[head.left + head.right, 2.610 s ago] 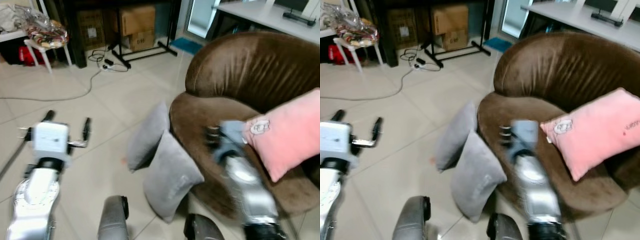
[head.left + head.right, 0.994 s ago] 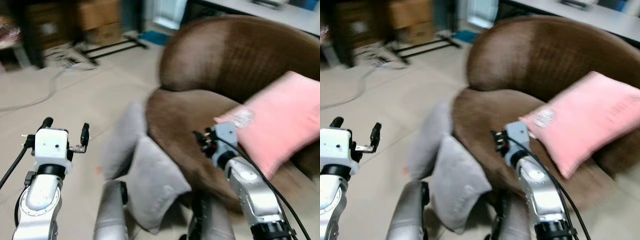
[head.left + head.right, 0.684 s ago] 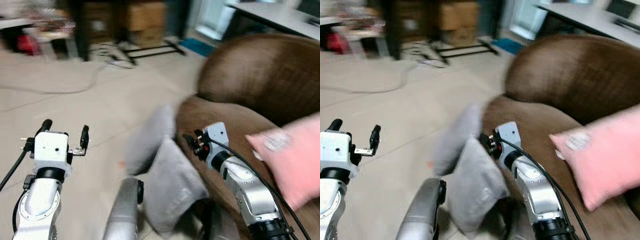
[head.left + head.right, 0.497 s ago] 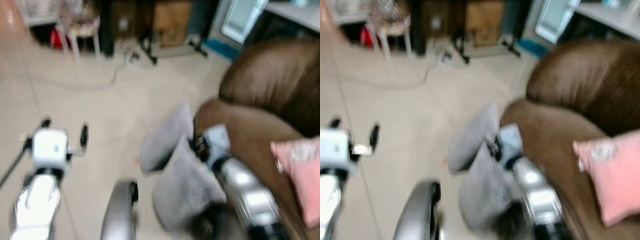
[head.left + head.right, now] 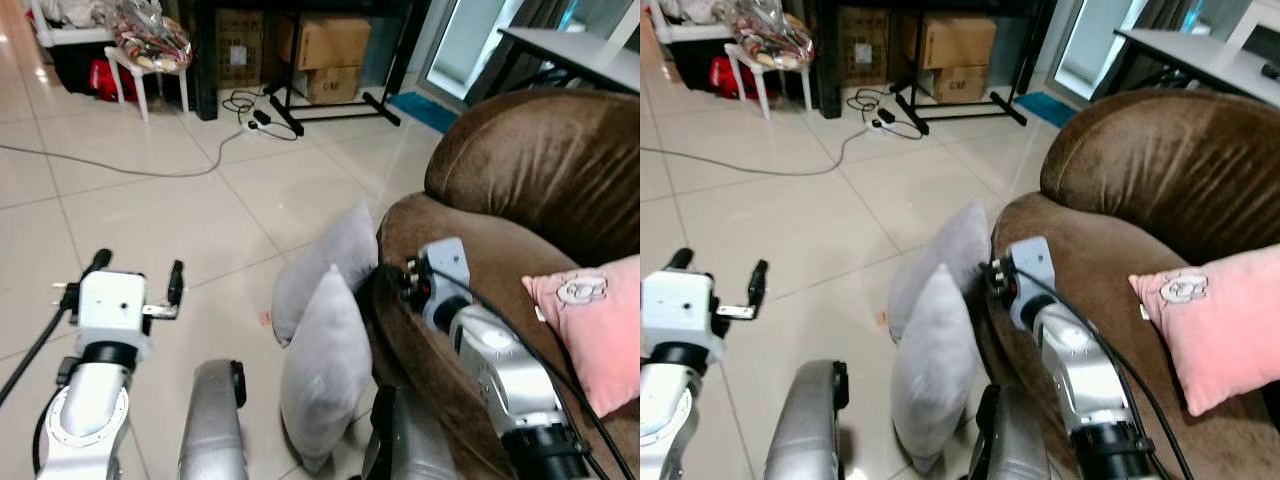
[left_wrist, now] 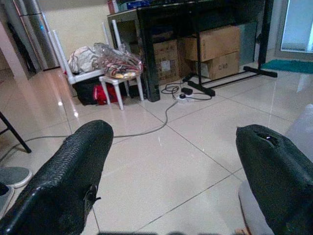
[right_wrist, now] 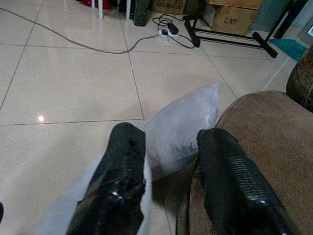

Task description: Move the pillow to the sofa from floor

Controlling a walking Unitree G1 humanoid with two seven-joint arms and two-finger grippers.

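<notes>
Right gripper (image 7: 168, 161) — fingers parted, empty — hovers over two grey pillows (image 5: 322, 360) beside sofa (image 5: 520, 180) edge.

I count 2 grey pillows (image 5: 325, 345) on floor, 1 pink pillow (image 5: 590, 325) on 1 brown sofa (image 5: 530, 190), 3 cardboard boxes (image 5: 325, 50) far back.

Two grey pillows stand on edge on the tiled floor, leaning against the front of the brown sofa (image 5: 520, 190). The nearer pillow (image 5: 322, 368) overlaps the farther pillow (image 5: 325, 266) behind it.
</notes>
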